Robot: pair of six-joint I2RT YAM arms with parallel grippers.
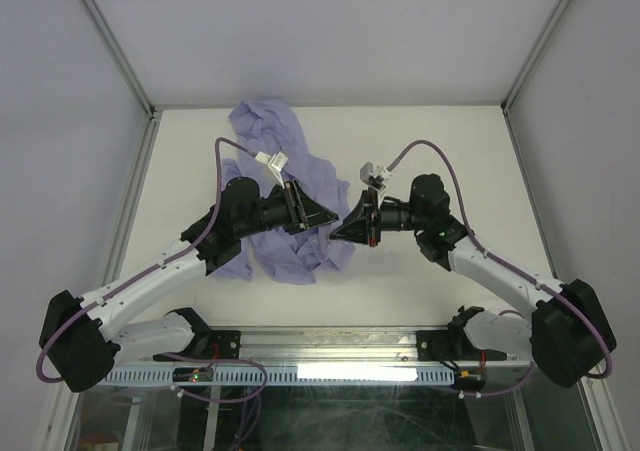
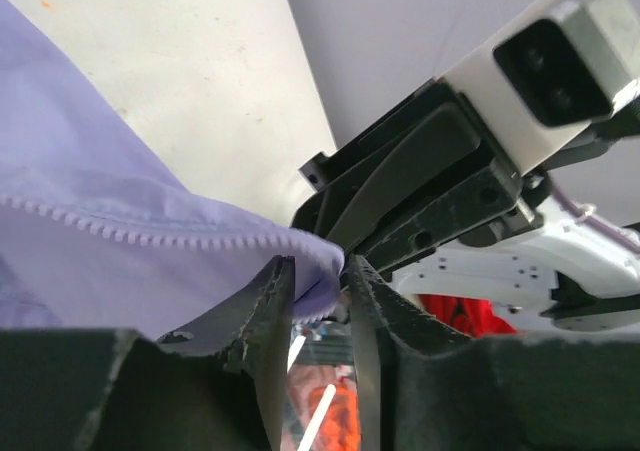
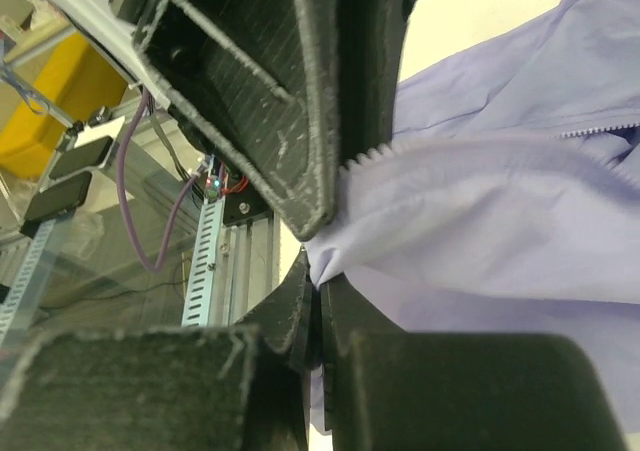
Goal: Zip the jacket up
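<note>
While the right gripper (image 3: 318,306) clamps the zipper edge (image 2: 130,233) of the jacket (image 1: 262,131), heaped mid-left on the table (image 1: 460,151), the left gripper (image 2: 320,276) has its jaws slightly apart around it; I'd close them firmly before tensioning.

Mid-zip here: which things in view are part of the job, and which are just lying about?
Job: jacket, zipper teeth, left gripper, right gripper.
Lying about: yellow box, beyond the table.

High rear view downward; close, opposed wrist views on one jacket (image 2: 120,191) edge.
</note>
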